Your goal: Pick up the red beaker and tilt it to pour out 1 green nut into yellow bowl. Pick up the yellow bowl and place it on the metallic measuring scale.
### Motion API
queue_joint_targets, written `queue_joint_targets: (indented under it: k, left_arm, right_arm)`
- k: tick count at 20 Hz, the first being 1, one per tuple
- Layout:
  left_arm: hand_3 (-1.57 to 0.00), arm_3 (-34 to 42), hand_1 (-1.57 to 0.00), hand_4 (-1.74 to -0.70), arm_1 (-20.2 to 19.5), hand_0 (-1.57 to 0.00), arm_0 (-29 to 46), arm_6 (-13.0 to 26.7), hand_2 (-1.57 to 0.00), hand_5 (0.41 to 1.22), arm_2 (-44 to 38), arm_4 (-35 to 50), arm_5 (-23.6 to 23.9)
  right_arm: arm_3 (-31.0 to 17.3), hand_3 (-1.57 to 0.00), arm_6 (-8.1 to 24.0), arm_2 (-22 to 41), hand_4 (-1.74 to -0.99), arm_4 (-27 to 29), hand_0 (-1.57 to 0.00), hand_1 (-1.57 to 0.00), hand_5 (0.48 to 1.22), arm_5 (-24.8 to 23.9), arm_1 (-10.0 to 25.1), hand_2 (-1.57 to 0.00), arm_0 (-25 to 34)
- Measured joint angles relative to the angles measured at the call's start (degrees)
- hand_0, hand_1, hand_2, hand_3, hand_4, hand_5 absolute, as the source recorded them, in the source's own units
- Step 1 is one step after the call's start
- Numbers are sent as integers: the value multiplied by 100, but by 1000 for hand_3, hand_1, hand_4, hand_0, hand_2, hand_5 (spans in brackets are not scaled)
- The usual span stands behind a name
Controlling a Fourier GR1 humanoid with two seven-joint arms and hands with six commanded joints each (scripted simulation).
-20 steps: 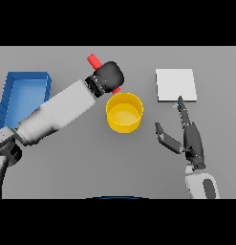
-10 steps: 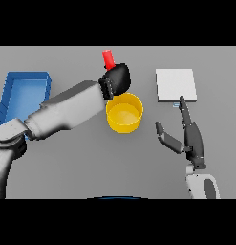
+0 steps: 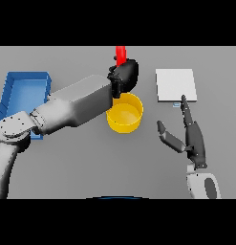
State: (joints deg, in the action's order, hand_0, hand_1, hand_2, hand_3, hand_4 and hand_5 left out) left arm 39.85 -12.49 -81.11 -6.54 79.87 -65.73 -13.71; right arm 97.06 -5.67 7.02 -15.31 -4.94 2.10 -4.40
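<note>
My left hand [image 3: 125,75] is shut on the red beaker [image 3: 120,55], whose top end sticks up behind the hand's far side. It hovers just beyond the far rim of the yellow bowl [image 3: 124,113], which stands mid-table; my forearm covers the bowl's left edge. No green nut shows in the bowl. The metallic measuring scale [image 3: 175,85] is a pale square plate to the bowl's far right. My right hand [image 3: 192,138] waits open, fingers straight, on the right between bowl and scale's near side.
A blue tray [image 3: 12,93] lies along the table's left side, partly behind my left arm.
My left arm has swung rightward and away with the red beaker, from left of the bowl to over its far rim. The right hand has stayed put.
</note>
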Motion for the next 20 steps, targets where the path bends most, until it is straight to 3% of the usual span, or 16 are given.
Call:
queue_joint_targets:
  k: [4, 6, 9, 12, 16, 20]
  left_arm:
    - [-1571, -428, -1571, -1725, -195, -1571, -754, -162, -1571, 1221, -1, 41, 166]
    - [-1179, -702, -1571, -1731, -350, -1571, -1064, -236, -1571, 1221, -225, 288, 324]
    - [-1370, -1421, -1571, -1727, -577, -1571, -1493, -5, -1571, 1221, -745, 795, 505]
    - [-1468, -2134, -1571, -1734, -793, -1571, -1717, 199, -1571, 1221, -1703, 1848, 676]
    - [-1394, -2919, -1571, -1738, -1311, -1571, -1652, 651, -1571, 1221, -3128, 3561, 769]
    - [-1499, -3499, -1571, -1740, -1888, -1571, -1180, 763, -1571, 1221, -4009, 4896, 1222]
  right_arm:
    - [-23, 1, -76, 27, -1154, 27, 1, 1, 654, 45, -16, 1, -2]
    - [-13, 1, -102, 41, -1160, -29, 1, 1, 660, 42, 26, 1, 3]
    - [18, 1, -92, 67, -1160, -55, 1, 1, 661, 23, 3, 1, 11]
    - [-56, 1, -82, 96, -1146, -63, 1, 1, 641, 25, -35, 1, 68]
    - [-87, 1, -86, 137, -1129, -275, 1, 1, 625, -75, 29, 1, 94]
    - [-219, 1, -150, 44, -1081, 209, 1, 1, 631, 142, -112, 1, 258]
